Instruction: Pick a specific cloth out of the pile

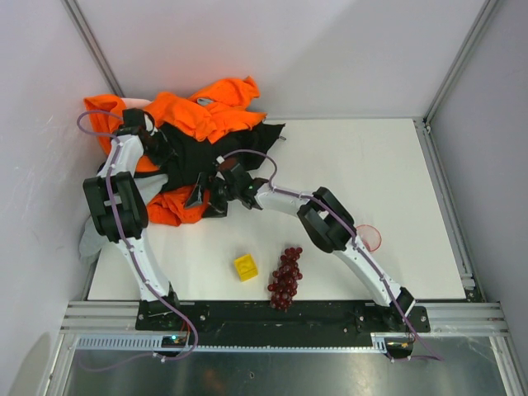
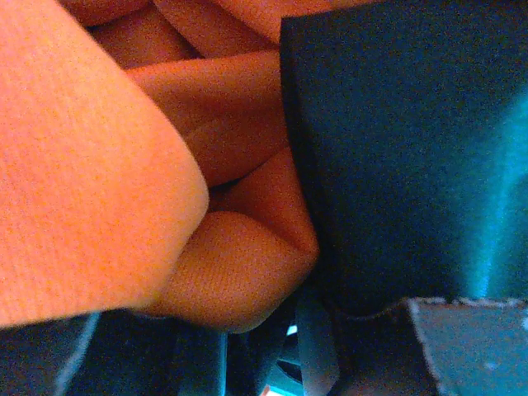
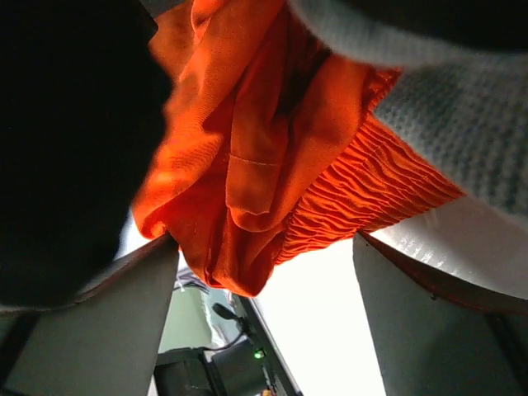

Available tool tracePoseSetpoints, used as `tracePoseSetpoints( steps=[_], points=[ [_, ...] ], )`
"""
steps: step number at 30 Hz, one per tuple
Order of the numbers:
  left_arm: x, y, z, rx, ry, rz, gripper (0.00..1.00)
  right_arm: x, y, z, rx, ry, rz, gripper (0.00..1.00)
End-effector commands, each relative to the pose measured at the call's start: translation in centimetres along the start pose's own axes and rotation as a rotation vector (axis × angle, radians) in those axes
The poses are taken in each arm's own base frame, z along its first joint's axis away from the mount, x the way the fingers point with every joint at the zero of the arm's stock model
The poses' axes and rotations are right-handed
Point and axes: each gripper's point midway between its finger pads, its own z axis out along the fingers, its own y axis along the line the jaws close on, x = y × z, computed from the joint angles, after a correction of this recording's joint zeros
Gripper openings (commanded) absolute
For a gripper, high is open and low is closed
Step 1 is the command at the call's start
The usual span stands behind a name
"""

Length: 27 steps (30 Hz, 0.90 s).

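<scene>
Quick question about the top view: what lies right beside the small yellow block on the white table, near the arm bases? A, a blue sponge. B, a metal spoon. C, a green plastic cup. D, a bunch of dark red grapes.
D: the top view shows a bunch of dark red grapes lying just to the right of the small yellow block on the white table, with a narrow gap between them.

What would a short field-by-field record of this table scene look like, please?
pile: heap of orange and black soft garments, far left corner of white table
left gripper: buried in the pile, jaws hidden
right gripper: open at pile's near edge, orange fabric fold between its fingers
loose items: small yellow block, dark red grape bunch, near edge
</scene>
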Motion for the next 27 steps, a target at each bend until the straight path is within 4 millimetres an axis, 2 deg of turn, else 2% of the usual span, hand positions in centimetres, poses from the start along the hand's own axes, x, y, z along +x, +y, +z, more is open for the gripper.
tracePoseSetpoints(
  steps=[1,8,12,15,27],
  points=[
    [-1.3,1.0,0.6,-0.006,-0.037,-0.021,0.38,0.2,1.7,1.1,-0.085,0.014,0.031,0.84],
    [-1.3,1.0,0.6,0.001,-0.034,-0.022,0.38,0.6,2.0,1.5,-0.133,0.015,0.065,0.27],
    [-1.1,1.1,0.9,0.000,-0.026,-0.022,0.38,0.6,1.6,0.6,-0.130,-0.025,0.072,0.05],
    [-1.2,1.2,0.9,0.003,-0.027,-0.026,0.38,0.4,1.7,-0.3,-0.130,-0.049,0.064,0.01],
    [-1.3,1.5,1.0,0.005,-0.022,-0.035,0.38,0.3,3.2,-4.7,-0.104,-0.099,-0.018,0.00]
  ],
)
